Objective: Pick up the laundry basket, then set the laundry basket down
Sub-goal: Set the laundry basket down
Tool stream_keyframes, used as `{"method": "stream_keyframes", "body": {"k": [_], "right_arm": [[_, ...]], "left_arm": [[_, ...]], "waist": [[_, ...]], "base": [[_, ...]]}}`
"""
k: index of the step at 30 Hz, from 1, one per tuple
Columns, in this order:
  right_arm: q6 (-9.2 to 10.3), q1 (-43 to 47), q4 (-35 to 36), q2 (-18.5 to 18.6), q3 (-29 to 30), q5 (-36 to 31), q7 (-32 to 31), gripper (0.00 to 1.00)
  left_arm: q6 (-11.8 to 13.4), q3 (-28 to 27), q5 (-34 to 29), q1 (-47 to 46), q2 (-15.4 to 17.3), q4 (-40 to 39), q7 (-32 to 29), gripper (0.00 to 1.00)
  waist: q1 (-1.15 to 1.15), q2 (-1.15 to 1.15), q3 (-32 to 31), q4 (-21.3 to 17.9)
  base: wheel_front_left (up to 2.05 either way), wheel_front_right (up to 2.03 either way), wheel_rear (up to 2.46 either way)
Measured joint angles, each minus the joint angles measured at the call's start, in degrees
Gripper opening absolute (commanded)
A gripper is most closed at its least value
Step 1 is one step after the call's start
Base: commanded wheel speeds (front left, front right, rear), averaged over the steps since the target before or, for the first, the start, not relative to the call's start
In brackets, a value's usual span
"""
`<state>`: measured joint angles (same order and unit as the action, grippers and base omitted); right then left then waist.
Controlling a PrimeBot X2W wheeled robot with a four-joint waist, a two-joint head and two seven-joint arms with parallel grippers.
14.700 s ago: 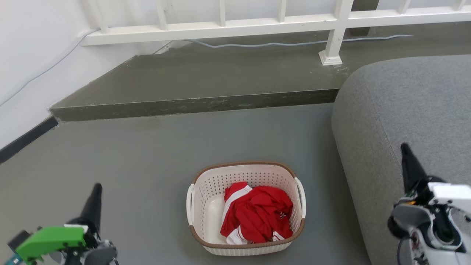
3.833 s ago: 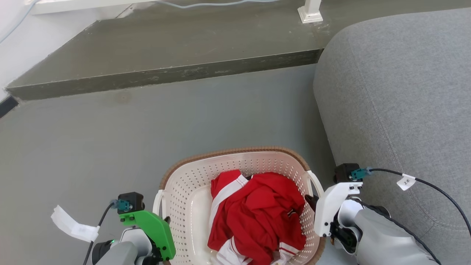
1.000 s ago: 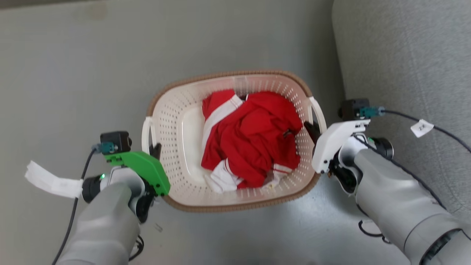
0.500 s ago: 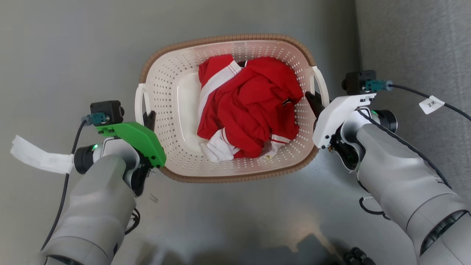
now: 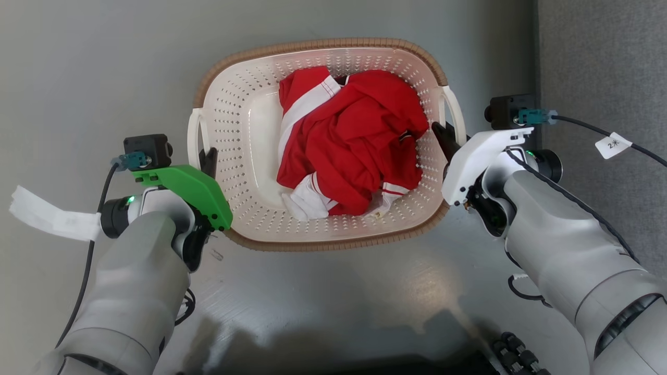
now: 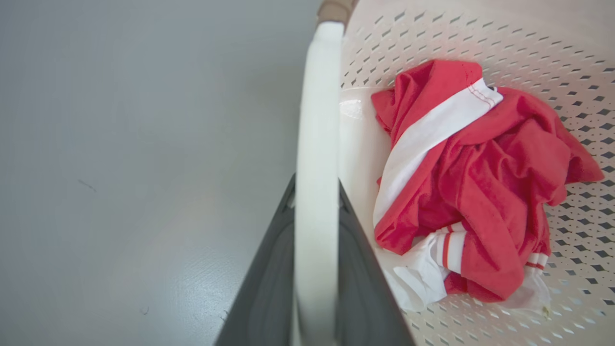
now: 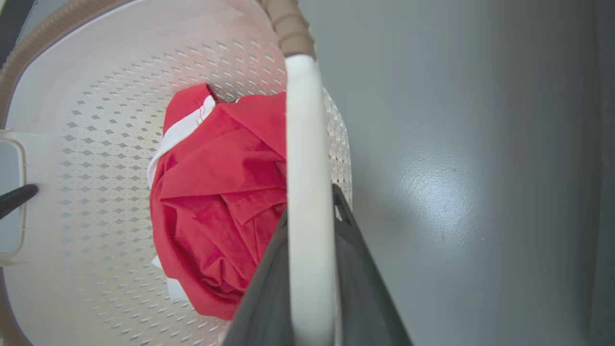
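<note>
Left gripper (image 6: 314, 190) has its two dark fingers pressed against either side of the left loop handle (image 6: 317, 120), closed on the white bar with no gap showing. Right gripper (image 7: 311, 204) grips the right loop handle (image 7: 305, 144) the same way, one finger on each side of the bar.

Between the two arms sits the laundry basket (image 5: 323, 44), over the grey floor (image 5: 94, 62) and just beside the grey sofa (image 5: 599, 62). Whether its base touches the floor cannot be told from any view. A crumpled red garment (image 5: 354, 140) with white stripes lies inside, toward the right half, leaving bare plastic on the left of the bottom.

Writing is scarce. A small white tag (image 5: 613, 144) on the right arm's black cable carries a "2" followed by a mark too small to read. A white tape flag (image 5: 47, 219) on the left arm's cable shows no legible text. No brand name can be made out on the basket, the garment, the green cover (image 5: 187, 187) of the left wrist or the white cover (image 5: 479, 156) of the right wrist.

From the head view the covers hide most of each gripper, so just one dark fingertip shows beside each handle. In the wrist views the fingers' bases run off the bottom edge, and the right handle blocks the garment's nearest folds. A dark ribbed part (image 5: 516, 354) at the bottom edge is cut off and cannot be identified.
</note>
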<state>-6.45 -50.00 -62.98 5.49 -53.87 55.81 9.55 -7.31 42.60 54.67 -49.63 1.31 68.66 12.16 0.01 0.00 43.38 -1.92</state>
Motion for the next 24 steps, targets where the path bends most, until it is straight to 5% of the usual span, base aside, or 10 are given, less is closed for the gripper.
{"method": "stream_keyframes", "body": {"k": [24], "right_arm": [[-0.01,-3.1,-1.5,-0.2,-0.3,0.8,2.0,0.00]], "left_arm": [[0.0,0.0,-1.5,-3.3,-0.1,1.0,1.6,0.00]], "waist": [[0.00,0.00,5.0,-0.5]], "base": [[0.00,0.00,0.00]]}}
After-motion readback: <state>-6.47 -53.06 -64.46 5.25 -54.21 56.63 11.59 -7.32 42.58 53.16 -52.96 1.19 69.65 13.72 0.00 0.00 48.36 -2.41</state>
